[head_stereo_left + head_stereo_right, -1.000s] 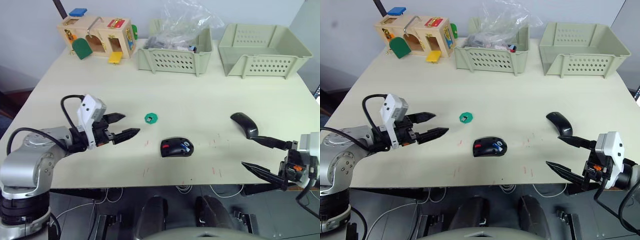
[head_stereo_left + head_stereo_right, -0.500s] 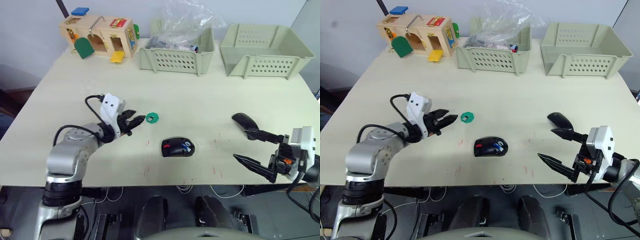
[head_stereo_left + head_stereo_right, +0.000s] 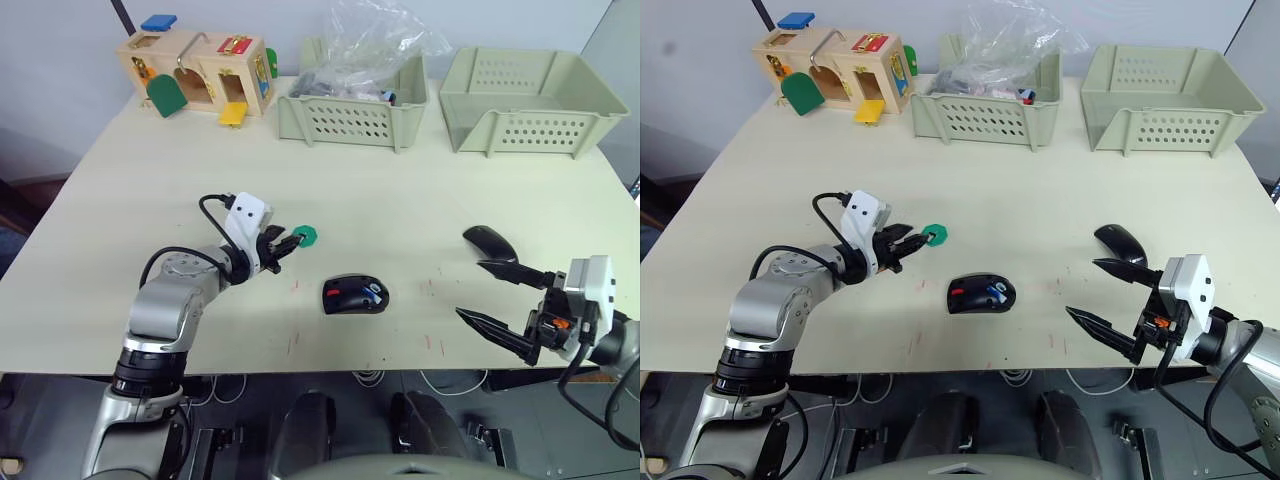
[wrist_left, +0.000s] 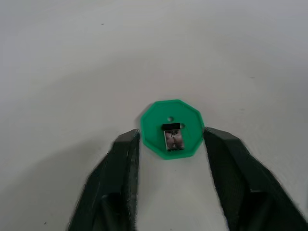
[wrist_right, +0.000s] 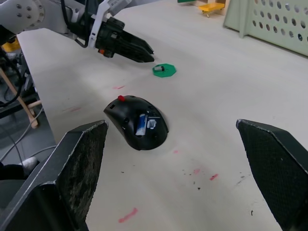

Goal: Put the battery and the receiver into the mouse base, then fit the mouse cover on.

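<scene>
The receiver (image 4: 172, 138), a small silver and black plug, lies on a flat green disc (image 4: 171, 129) left of the table's middle. My left gripper (image 3: 291, 242) has reached it. Its two fingers (image 4: 126, 149) stand narrowly apart, one close on each side of the disc. The mouse base (image 3: 355, 295) lies near the front middle, with the blue battery (image 5: 141, 123) inside it. The mouse cover (image 3: 489, 243), a smooth black shell, lies to the right. My right gripper (image 3: 472, 289) hovers wide open just in front of the cover, holding nothing.
A wooden latch box (image 3: 195, 70) stands at the back left. A basket (image 3: 350, 118) with a plastic bag and an empty basket (image 3: 525, 105) line the back edge. Small red marks dot the table (image 3: 420, 190) near the mouse base.
My left gripper has travelled right to the green disc, and its jaws have narrowed from wide open to just around it. The right gripper has drifted slightly left and stays open.
</scene>
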### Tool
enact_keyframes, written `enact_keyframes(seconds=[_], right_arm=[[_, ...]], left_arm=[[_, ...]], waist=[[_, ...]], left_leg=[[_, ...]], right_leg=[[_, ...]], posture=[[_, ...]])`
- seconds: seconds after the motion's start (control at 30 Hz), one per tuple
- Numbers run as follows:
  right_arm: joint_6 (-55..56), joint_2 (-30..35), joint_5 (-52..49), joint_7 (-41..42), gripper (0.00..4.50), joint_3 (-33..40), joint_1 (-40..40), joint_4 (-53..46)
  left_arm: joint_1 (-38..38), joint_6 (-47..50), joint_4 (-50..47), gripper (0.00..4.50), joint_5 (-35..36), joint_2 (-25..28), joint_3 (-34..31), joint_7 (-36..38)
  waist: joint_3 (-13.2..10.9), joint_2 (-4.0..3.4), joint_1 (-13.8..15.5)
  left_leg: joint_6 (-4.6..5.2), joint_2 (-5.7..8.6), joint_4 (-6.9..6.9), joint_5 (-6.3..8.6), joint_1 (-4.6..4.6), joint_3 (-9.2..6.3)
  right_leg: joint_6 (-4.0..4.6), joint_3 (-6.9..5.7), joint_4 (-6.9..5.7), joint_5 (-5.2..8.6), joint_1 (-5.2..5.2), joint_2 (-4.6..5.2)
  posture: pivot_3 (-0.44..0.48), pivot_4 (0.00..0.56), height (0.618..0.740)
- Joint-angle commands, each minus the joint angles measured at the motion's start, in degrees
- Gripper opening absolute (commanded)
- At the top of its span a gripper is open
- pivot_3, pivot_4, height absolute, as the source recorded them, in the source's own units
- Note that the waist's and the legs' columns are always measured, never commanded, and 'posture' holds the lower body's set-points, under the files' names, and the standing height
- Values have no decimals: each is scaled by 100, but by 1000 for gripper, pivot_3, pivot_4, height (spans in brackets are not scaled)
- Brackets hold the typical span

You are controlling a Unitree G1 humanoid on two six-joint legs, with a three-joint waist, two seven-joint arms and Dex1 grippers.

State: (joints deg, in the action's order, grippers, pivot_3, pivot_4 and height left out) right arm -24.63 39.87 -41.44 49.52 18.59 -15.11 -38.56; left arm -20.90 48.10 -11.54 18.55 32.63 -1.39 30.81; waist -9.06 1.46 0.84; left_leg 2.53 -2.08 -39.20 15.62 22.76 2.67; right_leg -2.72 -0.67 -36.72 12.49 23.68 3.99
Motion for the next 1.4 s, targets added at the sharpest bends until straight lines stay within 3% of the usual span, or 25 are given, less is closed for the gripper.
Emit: enact_keyframes(seconds=[0.03,1.0,1.4], right_arm=[[124,-33,-48,-43,4500,57,-33,-208],[147,-120,-20,-240,4500,-34,-106,-317],[137,-106,-19,-248,4500,-46,-75,-299]], left_arm=[[-25,-152,7,1177,-71,34,21,32],[-335,-438,528,1177,-534,-194,463,-12],[-237,-527,422,1177,-656,-20,493,194]], waist=[[0,0,0],[0,0,1],[0,0,0]], left_leg=[[0,0,0,0,0,0],[0,0,0,0,0,0],[0,0,0,0,0,0]], right_leg=[[0,0,0,0,0,0],[0,-1,0,0,0,0],[0,-1,0,0,0,0]], posture=[[0,150,740],[0,150,740],[0,150,740]])
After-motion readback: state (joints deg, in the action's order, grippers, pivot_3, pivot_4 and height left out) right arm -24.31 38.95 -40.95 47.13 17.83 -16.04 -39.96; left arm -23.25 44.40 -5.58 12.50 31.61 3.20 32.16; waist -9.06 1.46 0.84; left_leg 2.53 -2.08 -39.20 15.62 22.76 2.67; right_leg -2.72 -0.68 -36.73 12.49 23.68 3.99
